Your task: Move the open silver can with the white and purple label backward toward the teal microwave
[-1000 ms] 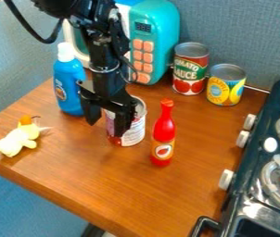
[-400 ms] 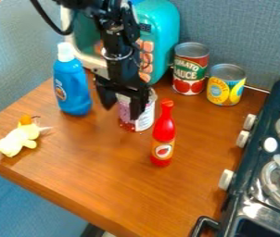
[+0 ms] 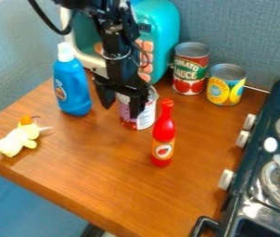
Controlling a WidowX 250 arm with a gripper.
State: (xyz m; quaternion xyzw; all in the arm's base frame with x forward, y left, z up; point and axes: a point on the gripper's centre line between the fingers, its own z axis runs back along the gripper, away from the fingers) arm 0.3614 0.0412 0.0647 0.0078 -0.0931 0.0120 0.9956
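Hanging by a round metal can, black fingers spread apart, smooth, skinny red bottle near the can.

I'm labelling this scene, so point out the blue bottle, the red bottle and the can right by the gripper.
Blue bottle (image 3: 73, 89): camera view, on its body.
Red bottle (image 3: 164, 130): camera view, on its body, above the label.
Can (image 3: 146, 116): camera view, on the label's white part.
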